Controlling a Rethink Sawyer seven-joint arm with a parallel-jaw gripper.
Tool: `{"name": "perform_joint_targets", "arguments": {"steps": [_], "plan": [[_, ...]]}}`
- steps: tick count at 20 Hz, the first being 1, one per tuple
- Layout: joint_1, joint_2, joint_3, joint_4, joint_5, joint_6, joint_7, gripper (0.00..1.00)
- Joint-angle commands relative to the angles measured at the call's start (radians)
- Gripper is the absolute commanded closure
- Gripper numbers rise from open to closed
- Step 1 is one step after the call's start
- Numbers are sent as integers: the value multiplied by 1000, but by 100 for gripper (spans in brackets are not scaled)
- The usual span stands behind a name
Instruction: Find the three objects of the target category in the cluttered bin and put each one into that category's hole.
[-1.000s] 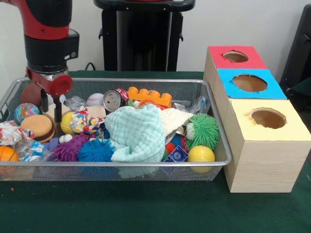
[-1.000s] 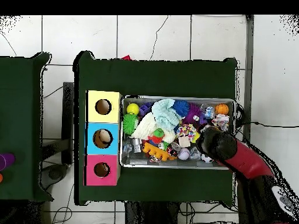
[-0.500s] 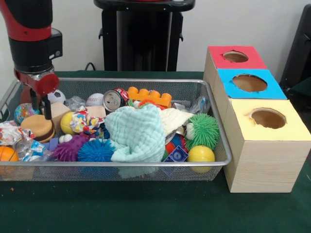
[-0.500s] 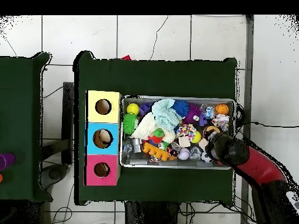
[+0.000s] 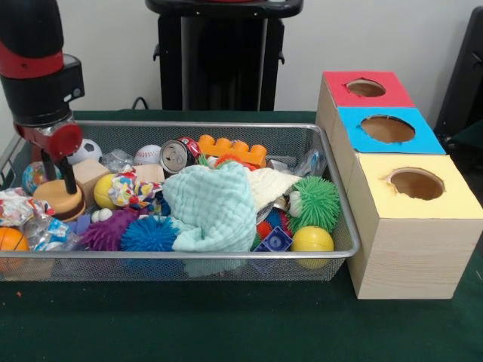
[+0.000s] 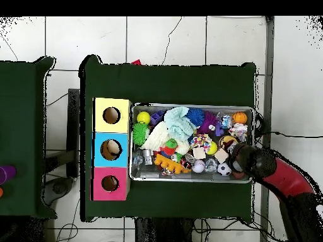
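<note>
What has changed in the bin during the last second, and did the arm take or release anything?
The gripper has moved toward the left end of the wire bin as the front view shows it, and now stands over the tan round disc. It took nothing and released nothing. The soccer ball, hidden by the arm before, is now visible. The green cloth, the balls and the three boxes stayed as they were.

The arm (image 5: 34, 68) is cut off by the front view's top edge — its bulk covers the gripper (image 6: 238, 159) from overhead. The pale green cloth (image 5: 211, 207) hides whatever lies beneath it; the orange ball (image 5: 9, 241) runs off the left edge — the fingers are wide open
</note>
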Motion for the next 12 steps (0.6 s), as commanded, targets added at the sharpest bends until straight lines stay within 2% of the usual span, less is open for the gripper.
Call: {"name": "perform_joint_targets", "arguments": {"steps": [1,5,12], "plan": [[-29,138,147,-114,-124,49,-259,0],[-45,164,169,-153,-155,68,-262,0],[-95,204,224,-237,-192,176,-343,0]]}}
